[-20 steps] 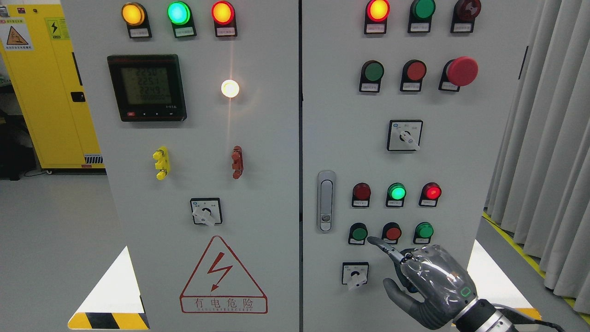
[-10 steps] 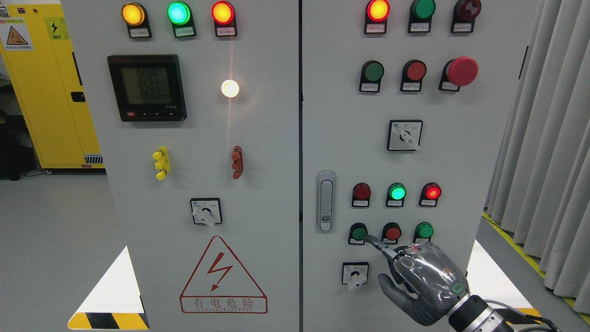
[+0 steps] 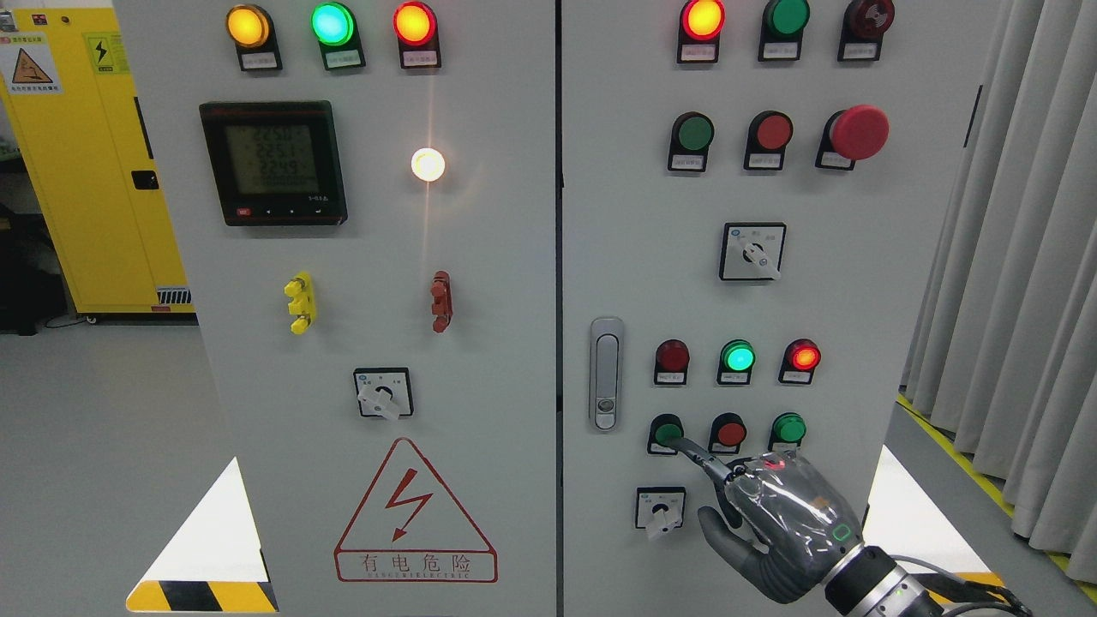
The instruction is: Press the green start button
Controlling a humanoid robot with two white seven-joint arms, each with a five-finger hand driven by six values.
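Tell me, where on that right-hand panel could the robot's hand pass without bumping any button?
Bare patches: between the rotary switch and the lamp row, and left of the green button toward the door handle. It is crowded at the bottom, where the right hand points its index finger among close-set buttons.

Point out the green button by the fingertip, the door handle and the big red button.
green button (image 3: 664, 433), head view, its green cap.
door handle (image 3: 607, 368), head view, middle of its grey lever.
big red button (image 3: 860, 132), head view, its round cap.

Three selector switches (image 3: 752, 251), one digital meter (image 3: 274, 163).
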